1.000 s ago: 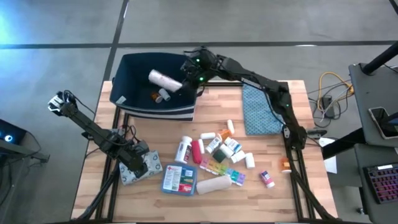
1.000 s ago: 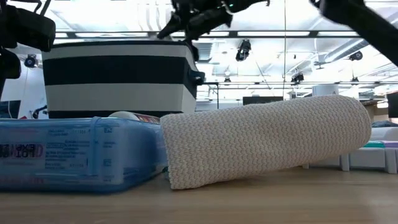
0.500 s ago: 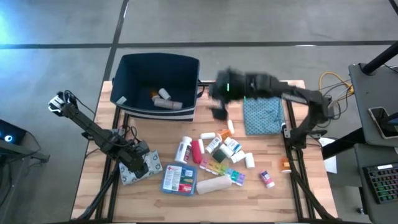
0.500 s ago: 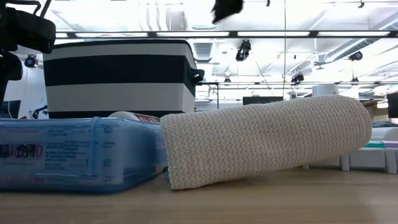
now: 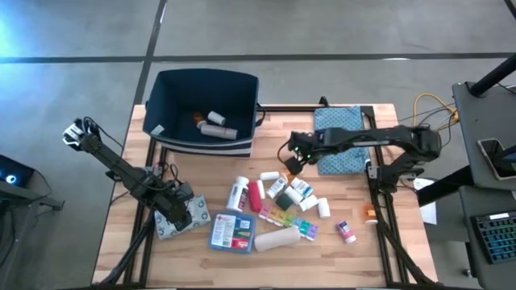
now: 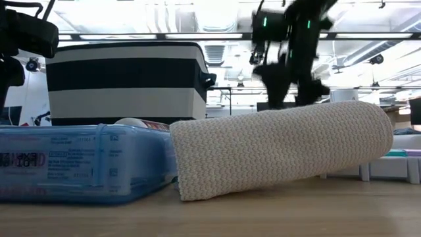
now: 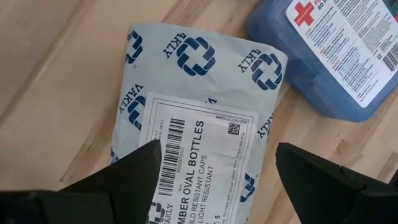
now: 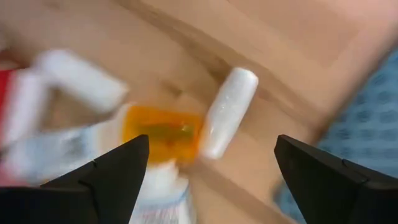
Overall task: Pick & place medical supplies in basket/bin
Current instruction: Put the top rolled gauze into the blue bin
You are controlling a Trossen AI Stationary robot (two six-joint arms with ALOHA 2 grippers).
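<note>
While the left arm waits low at the near-left part of the wooden slatted bench, its gripper hangs over a grey printed plastic packet with the fingers spread wide and nothing between them; a blue flat first-aid box with a red cross lies just beside that packet.

Reaching in from the right side, the right arm stretches nearly level across the teal patterned cloth pouch, with its gripper lowered over the far edge of the cluster of small supplies. Its fingers stand well apart and empty, straddling a small white tube and an orange pill bottle that lie on the bench touching each other.

A large dark navy soft-sided bin sits at the far-left corner of the bench, with a white bottle, an orange bottle and a pale roll on its floor. Near the front edge lies a beige knitted bandage roll, next to a rainbow pill organizer.
</note>
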